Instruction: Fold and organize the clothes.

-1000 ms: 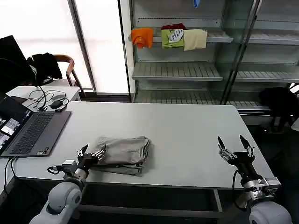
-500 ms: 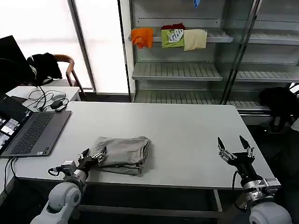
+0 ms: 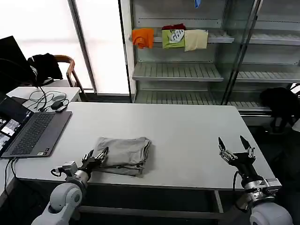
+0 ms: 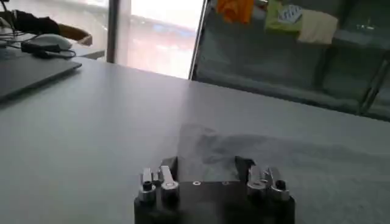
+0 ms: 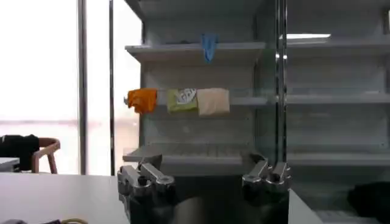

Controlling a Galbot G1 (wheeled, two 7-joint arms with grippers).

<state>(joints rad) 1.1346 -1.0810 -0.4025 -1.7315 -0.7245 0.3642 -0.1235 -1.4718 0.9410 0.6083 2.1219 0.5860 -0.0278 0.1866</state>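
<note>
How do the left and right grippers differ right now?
The left gripper sits at the near left corner of the folded grey shirt, fingers open beside the cloth; the right gripper hangs apart near the table's right edge, with nothing near it. The left lies low and level; the right points forward. Both are open and empty.
</note>
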